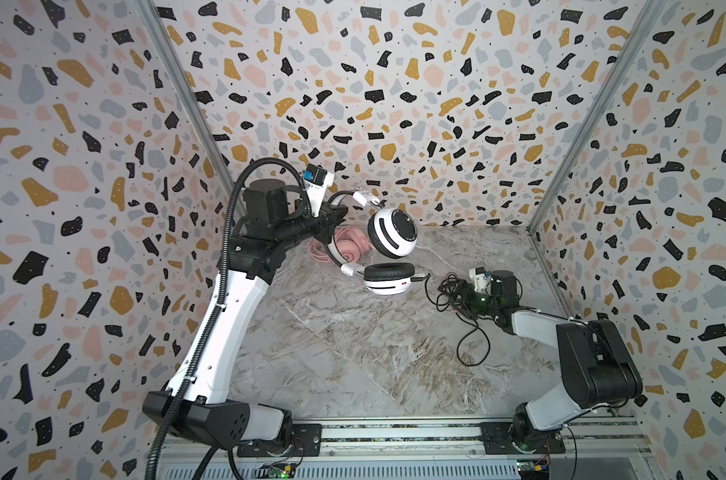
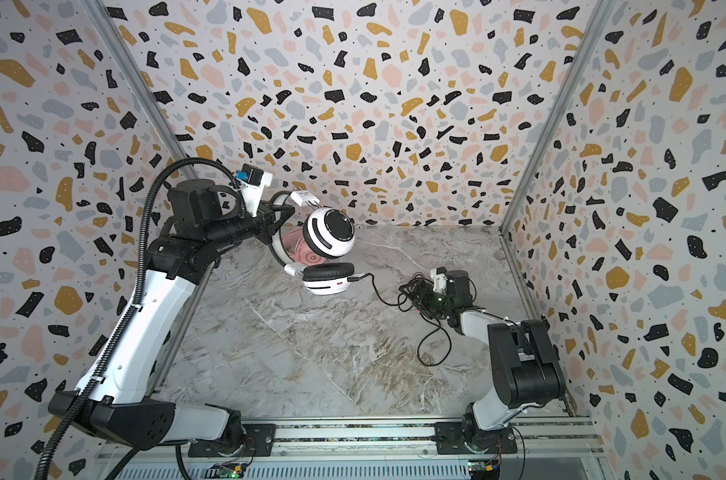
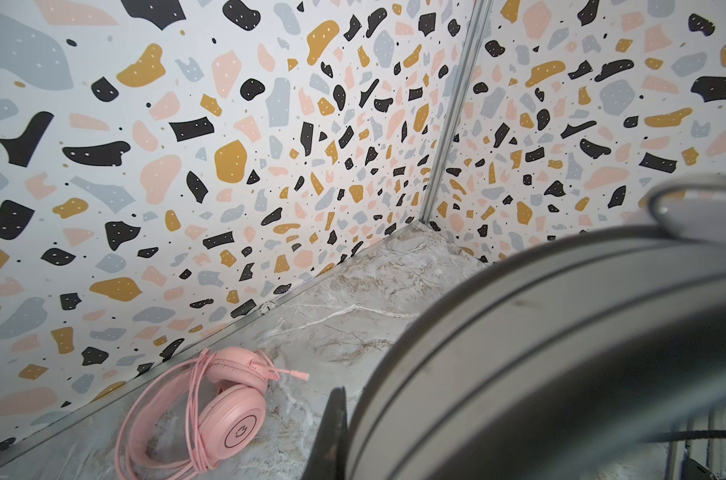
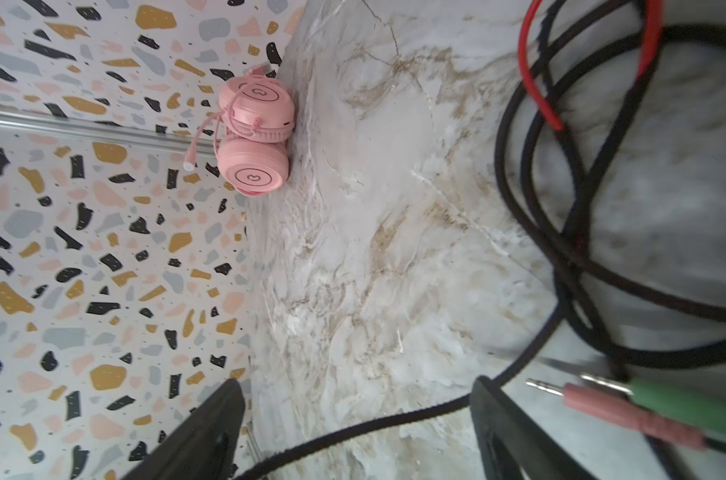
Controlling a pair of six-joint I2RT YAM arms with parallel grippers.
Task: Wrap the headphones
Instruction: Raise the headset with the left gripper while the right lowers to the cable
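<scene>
Pink headset [image 3: 228,419]: lies on the table [image 1: 353,353] close against the back wall [image 1: 394,124]. We see its pink cord looped round the band and cups, so we judge this half of the task done.
White headset [image 1: 392,232]: held up by its band in front of the pink one, with the striped cup uppermost and the padded cup below. The lower cup hangs clear of the table.
Left gripper [image 1: 335,217]: clamped together on the band of the white headset. The left wrist view, its lower right filled by that band, bears this out.
Black cord [image 1: 473,349]: runs from the lower cup to a loose tangle at the right gripper [image 1: 451,291], with one slack loop trailing on the table toward the front. We see no turn of it round the headset.
Plugs [image 4: 643,411]: one pink and one green, lying free on the table beside the tangle.
Right gripper: its fingers [image 4: 203,436] stand wide apart, low over the table. One strand of cord crosses the gap between them, unpinched.
Progress: we put the task near halfway, with one headset wrapped and the other with all its cord loose.
Left to do: in our judgement, the black cord must be gathered and wound round the white headset, with the plug end secured.
</scene>
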